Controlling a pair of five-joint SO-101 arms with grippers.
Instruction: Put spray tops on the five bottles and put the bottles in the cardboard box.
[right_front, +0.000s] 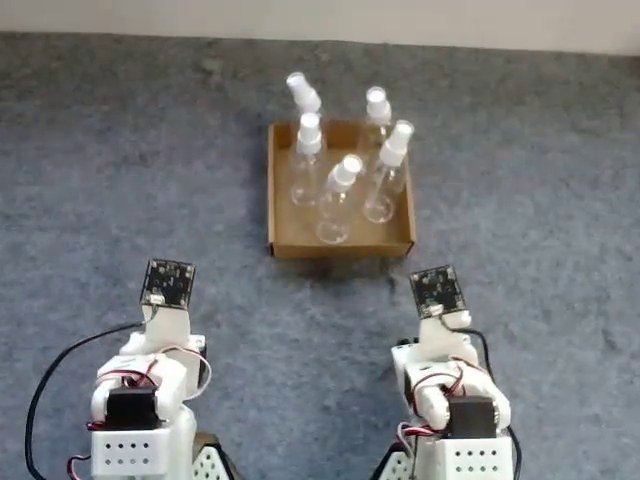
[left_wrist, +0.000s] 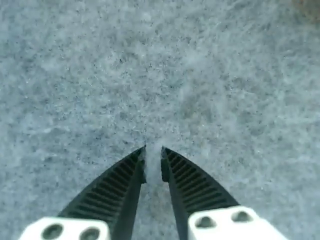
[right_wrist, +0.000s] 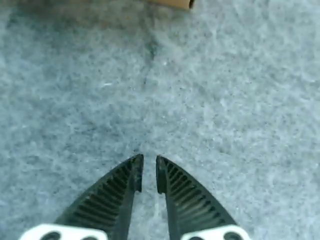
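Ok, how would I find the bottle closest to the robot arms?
Look past the two arms to the brown box on the grey carpet. Five clear bottles with white tops stand in it. Yours is the bottle in the middle by the box's near wall; the other four stand behind it.

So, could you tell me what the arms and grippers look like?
The left arm and right arm are white plastic with black motors, red and white wires and a square black board at each wrist. A black cable loops off the left one. The left gripper and right gripper have black ribbed pointed fingers on white holed mounts.
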